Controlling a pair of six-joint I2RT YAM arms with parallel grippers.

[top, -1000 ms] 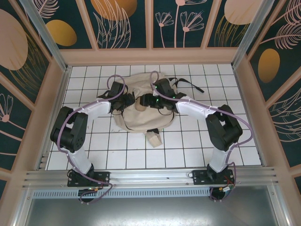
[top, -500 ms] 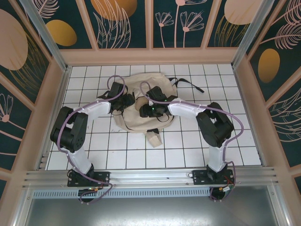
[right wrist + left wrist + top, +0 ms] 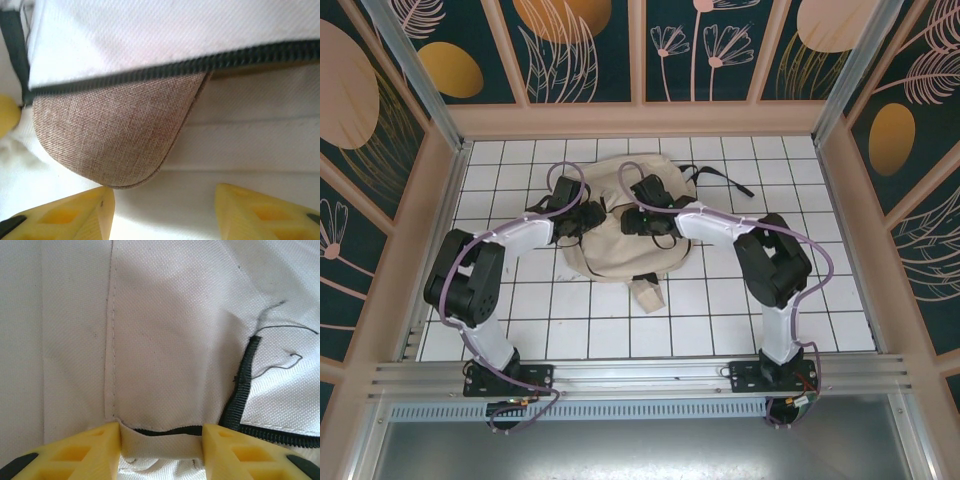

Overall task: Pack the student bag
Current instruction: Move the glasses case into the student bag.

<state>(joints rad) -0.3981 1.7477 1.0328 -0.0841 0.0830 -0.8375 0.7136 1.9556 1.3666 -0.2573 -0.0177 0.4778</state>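
Observation:
The student bag [image 3: 620, 255], a cream canvas backpack, lies flat at the middle of the white tiled table. My left gripper [image 3: 592, 218] rests on its left part. In the left wrist view my left gripper [image 3: 161, 432] is part open around a fold of the bag's cream cloth [image 3: 160, 440] beside a black zipper tape [image 3: 241, 390]. My right gripper [image 3: 634, 220] is over the bag's middle. In the right wrist view my right gripper [image 3: 162, 192] stands open over cream cloth, just below a brown woven pouch [image 3: 110, 135] whose rounded end pokes out under the dark zipper [image 3: 175, 67].
A black strap [image 3: 720, 180] trails off the bag's far right corner. A small beige loop [image 3: 647, 293] lies at its near edge. Wooden frame walls [image 3: 440, 200] enclose the table on three sides. Bare tiles [image 3: 700, 320] lie in front of the bag.
My right gripper has come down toward the bag and turned a little. The brown pouch end that showed from above is now covered. My left gripper has closed slightly on the cloth.

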